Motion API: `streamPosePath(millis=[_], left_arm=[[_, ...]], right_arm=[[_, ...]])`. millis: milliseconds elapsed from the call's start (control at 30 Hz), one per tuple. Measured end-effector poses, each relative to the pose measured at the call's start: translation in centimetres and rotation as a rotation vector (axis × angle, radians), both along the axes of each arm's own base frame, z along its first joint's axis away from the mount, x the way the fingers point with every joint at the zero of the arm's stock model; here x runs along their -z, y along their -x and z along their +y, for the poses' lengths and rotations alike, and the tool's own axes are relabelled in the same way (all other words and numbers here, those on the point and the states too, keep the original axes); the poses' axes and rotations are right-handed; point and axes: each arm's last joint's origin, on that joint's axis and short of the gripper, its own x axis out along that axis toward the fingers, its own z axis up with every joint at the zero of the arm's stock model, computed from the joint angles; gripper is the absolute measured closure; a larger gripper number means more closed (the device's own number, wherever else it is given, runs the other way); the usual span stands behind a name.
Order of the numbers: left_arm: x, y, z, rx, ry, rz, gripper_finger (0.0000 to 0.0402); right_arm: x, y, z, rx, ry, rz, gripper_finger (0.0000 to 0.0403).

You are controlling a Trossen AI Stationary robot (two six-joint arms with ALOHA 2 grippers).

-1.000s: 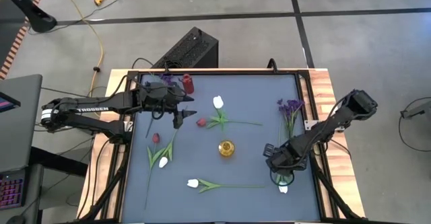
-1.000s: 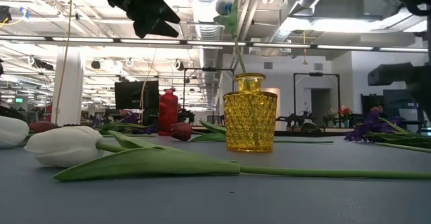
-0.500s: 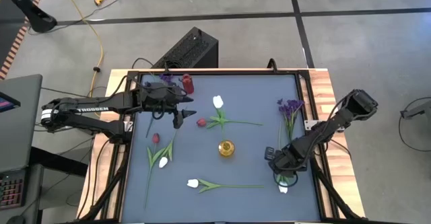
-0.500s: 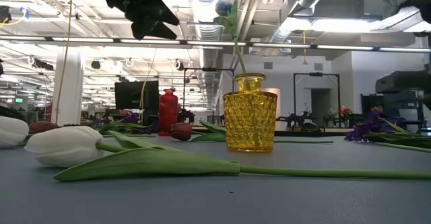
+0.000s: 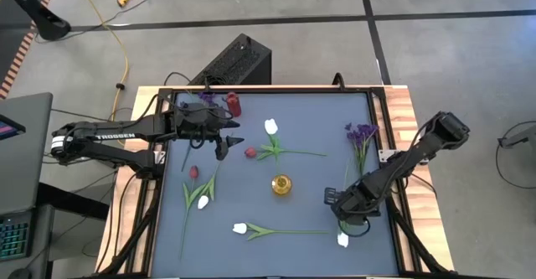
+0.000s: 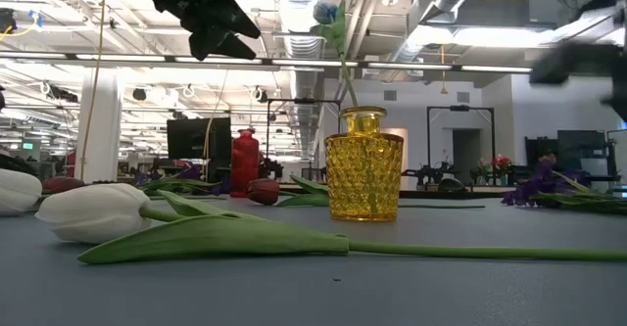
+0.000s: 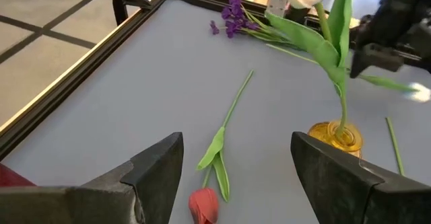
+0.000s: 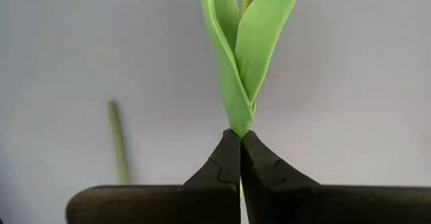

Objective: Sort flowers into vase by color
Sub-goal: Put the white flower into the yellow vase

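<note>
My right gripper (image 5: 346, 219) is at the near right of the table, shut on a white tulip whose head (image 5: 342, 240) shows just nearside of it. My left gripper (image 5: 224, 146) hangs open above the far left and holds nothing. A yellow glass vase (image 5: 282, 184) stands mid-table, and the stem of a white tulip (image 5: 270, 126) sticks into its neck. A red vase (image 5: 234, 105) stands at the far left. A dark red tulip (image 5: 249, 152) lies on the mat near the left gripper. Purple sprigs (image 5: 360, 132) lie at the right. My right gripper pinches the white tulip's thin stem just where its two green leaves begin (image 8: 240, 128), between the tips of its shut fingers (image 8: 225, 158). The fingers come from above, pointing down. The leaves run on past the fingertips. Whether the tulip is clear of the mat, I cannot tell.
On the left lie a dark red tulip (image 5: 193, 172) and a white tulip (image 5: 203, 202). Another white tulip (image 5: 240, 227) lies near the front edge, its stem pointing right. A dark raised frame (image 5: 381, 145) borders the mat. A black box (image 5: 239, 59) stands beyond the far edge.
My right gripper has taken hold of the white tulip's stem and has risen, as the low view shows. The tulip's head has shifted a little toward the table's near left. My left gripper has kept still.
</note>
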Motion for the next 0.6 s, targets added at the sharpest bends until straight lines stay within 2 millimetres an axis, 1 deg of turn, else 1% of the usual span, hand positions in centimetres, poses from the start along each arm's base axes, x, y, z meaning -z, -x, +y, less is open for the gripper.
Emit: streamPosePath(millis=[167, 267, 367, 500, 600], left_arm=[[0.0, 0.0, 0.0, -0.007, 0.0, -0.001, 0.0139], [0.0, 0.0, 0.0, -0.007, 0.0, -0.001, 0.0139], [0.0, 0.0, 0.0, -0.007, 0.0, -0.002, 0.0139], [0.0, 0.0, 0.0, -0.004, 0.002, -0.002, 0.0139], [0.0, 0.0, 0.0, 0.005, 0.007, -0.004, 0.0139]], right_arm=[[-3.5, -1.9, 0.0, 0.112, -0.054, -0.047, 0.0384], [-5.5, -3.1, -0.5, 0.236, -0.147, -0.054, 0.0384], [-7.3, -3.8, -1.3, 0.355, -0.249, -0.073, 0.0385], [-9.7, -3.5, -2.9, 0.482, -0.363, -0.156, 0.0385], [-12.0, -2.9, -4.2, 0.55, -0.467, -0.272, 0.0385]])
